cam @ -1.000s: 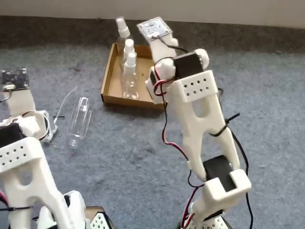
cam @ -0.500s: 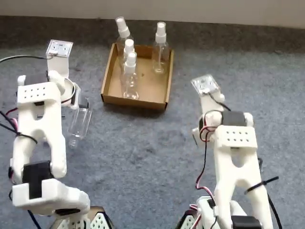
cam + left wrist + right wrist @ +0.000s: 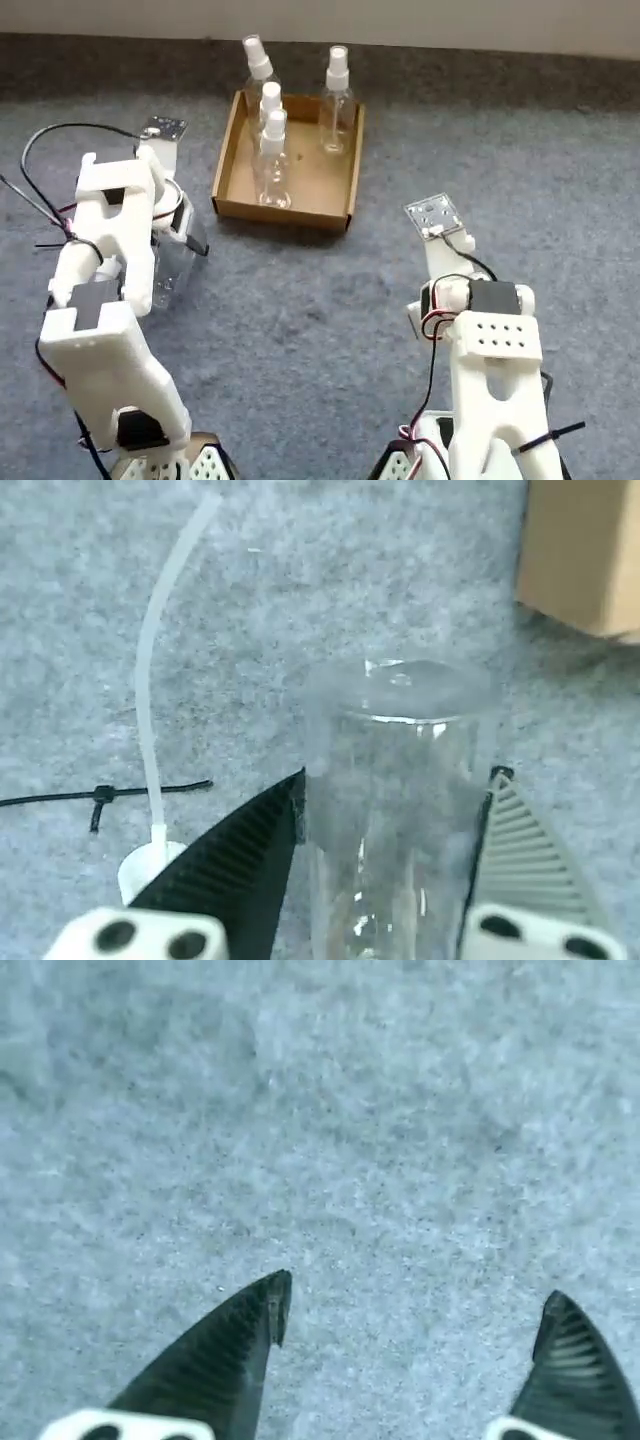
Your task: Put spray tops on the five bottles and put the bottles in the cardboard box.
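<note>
A clear bottle without a top (image 3: 390, 770) lies on the grey carpet, left of the cardboard box (image 3: 232, 170). My left gripper (image 3: 400, 777) is down over that bottle (image 3: 165, 275) and part open around it, with its black finger (image 3: 250, 860) and grey finger (image 3: 520, 850) at the two sides. Beside it lies a white spray top (image 3: 140, 865) with a long tube (image 3: 160, 660). Several capped bottles stand in the box, one at its far right (image 3: 337, 95). My right gripper (image 3: 415, 1290) is open over bare carpet, and the right arm (image 3: 490, 335) sits well short of the box.
A black cable tie (image 3: 100, 796) lies on the carpet by the spray tube. A corner of the box (image 3: 585, 550) is close to the lying bottle. Black wires loop beside the left arm (image 3: 40, 150). Open carpet lies between the two arms.
The right arm drew back from the box, leaving a capped bottle standing at its far right. The left arm swung forward and came down over the lying bottle.
</note>
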Controlling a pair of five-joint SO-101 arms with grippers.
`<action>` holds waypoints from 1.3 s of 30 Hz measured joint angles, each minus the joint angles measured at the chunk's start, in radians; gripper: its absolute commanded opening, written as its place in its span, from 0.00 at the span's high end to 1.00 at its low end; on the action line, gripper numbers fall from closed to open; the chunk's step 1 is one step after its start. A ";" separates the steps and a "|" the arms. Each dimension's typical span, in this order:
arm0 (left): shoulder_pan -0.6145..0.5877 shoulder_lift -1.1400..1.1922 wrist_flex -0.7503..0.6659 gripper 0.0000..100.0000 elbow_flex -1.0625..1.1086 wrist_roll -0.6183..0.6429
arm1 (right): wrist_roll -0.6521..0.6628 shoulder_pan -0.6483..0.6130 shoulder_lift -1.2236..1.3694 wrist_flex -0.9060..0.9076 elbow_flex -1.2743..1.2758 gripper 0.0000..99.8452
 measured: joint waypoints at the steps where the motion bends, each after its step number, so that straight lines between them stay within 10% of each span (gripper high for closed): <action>1: 0.002 0.008 0.000 0.83 0.000 -0.003 | 0.000 0.000 -0.002 0.000 0.000 0.67; 16: 0.048 -0.281 0.250 0.88 -0.015 0.009 | -0.035 0.051 -0.003 0.000 0.000 0.67; 30: 0.784 -0.362 0.178 0.88 -0.034 0.077 | -0.043 0.212 -0.003 0.000 0.000 0.67; 39: 0.881 0.015 0.104 0.74 -0.233 0.080 | -0.028 0.287 -0.003 0.000 0.000 0.67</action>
